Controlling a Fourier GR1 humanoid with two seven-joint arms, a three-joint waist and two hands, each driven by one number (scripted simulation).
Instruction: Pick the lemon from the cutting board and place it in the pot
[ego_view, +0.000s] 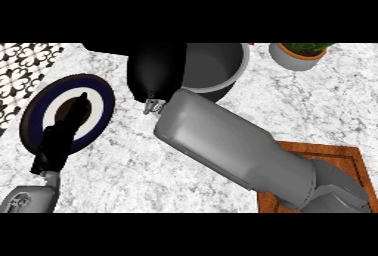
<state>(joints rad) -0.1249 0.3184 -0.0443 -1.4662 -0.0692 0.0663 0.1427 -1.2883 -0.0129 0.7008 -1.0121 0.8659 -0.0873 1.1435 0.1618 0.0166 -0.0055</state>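
The grey pot (218, 65) stands at the back middle of the counter. My right forearm crosses from the lower right, and my right hand (155, 70) hangs over the pot's left rim, showing only its black back. No lemon shows anywhere; whatever lies under that hand is hidden. The wooden cutting board (341, 154) lies at the lower right, mostly covered by my right arm, and its visible part is bare. My left hand (63, 131) rests open at the left, fingers straight, above a plate.
A dark blue and white plate (100, 102) sits at the left under my left hand. A potted plant (299, 54) stands at the back right. A patterned tile strip (22, 65) runs along the far left.
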